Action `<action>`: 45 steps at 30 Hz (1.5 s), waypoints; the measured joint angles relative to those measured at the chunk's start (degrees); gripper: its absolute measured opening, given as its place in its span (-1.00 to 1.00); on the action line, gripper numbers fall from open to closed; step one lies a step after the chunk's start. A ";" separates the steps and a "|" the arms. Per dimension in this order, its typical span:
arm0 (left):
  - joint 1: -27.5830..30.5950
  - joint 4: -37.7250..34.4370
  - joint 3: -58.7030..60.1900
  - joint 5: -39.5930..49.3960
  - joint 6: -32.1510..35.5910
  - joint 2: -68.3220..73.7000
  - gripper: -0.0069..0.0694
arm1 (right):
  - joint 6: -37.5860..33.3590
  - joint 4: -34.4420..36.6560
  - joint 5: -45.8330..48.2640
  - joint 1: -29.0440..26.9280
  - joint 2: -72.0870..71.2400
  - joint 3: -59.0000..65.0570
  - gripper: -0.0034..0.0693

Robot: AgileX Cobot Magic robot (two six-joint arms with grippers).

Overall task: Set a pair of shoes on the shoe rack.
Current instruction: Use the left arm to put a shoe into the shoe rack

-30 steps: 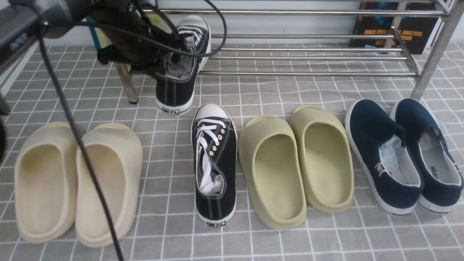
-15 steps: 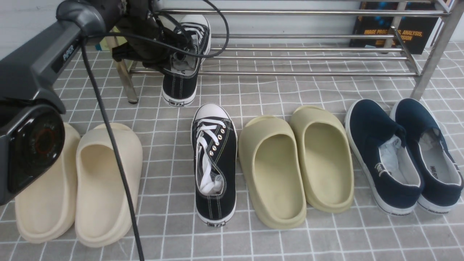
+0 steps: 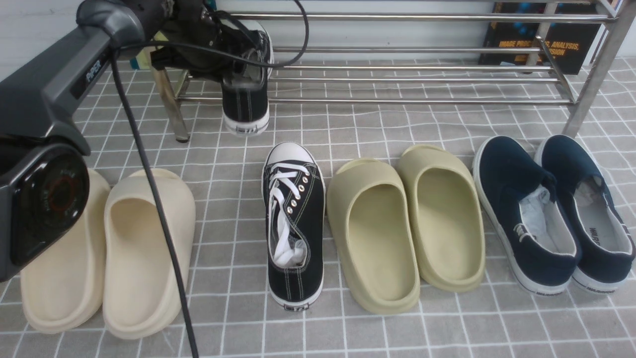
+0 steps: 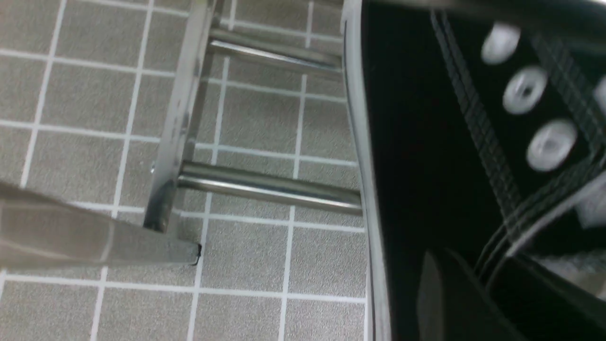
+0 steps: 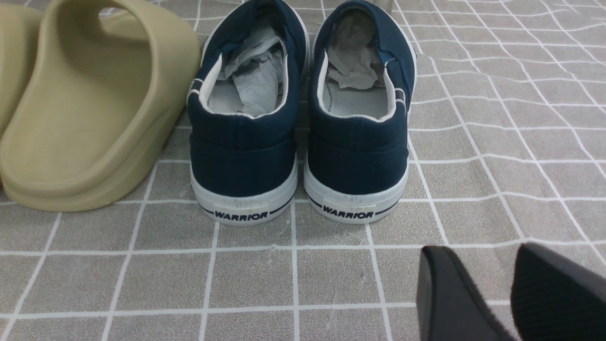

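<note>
Left fingers [image 4: 445, 303] open around the black sneaker [image 3: 246, 94], toe over the shoe rack [image 3: 422, 79].

The rack [image 3: 422, 78] is made of polished, mirror-bright metal tubes. Matt black canvas and smooth white rubber are seen on the sneaker [image 3: 294, 223] and the sneaker at the rack. The cream slides [image 3: 144, 248] and olive slides [image 3: 372, 233] are moulded of smooth matt foam. The navy shoes [image 3: 521, 214] are made of cloth and stuffed with crumpled paper [image 5: 258, 71]. The bench [image 3: 397, 338] is covered with wrinkled grey cloth. The left arm [image 3: 54, 94] is cased in matt dark plastic.
</note>
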 joint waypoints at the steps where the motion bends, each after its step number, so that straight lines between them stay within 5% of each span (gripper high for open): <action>1: 0.00 0.15 0.00 -0.15 -0.06 0.00 -0.35 | 0.00 0.00 0.00 0.00 0.00 0.00 -0.23; 9: 0.00 1.75 -3.27 6.05 0.22 -0.90 -0.16 | 0.00 0.00 0.00 0.00 0.00 0.00 -0.23; 21: -0.06 -3.60 -8.55 21.52 10.44 -10.29 -0.85 | 0.00 0.00 0.00 0.00 0.00 0.00 -0.23; 31: -4.93 -4.17 10.97 21.44 12.57 -14.72 -0.85 | 0.00 0.00 0.00 0.00 0.00 0.00 -0.23; 38: -7.46 -2.60 24.32 9.36 12.25 -12.47 -0.85 | 0.00 0.00 0.00 0.00 0.00 0.00 -0.23; 45: -5.27 4.71 23.66 -2.17 1.45 -8.80 -0.85 | 0.00 0.00 0.00 0.00 0.00 0.00 -0.23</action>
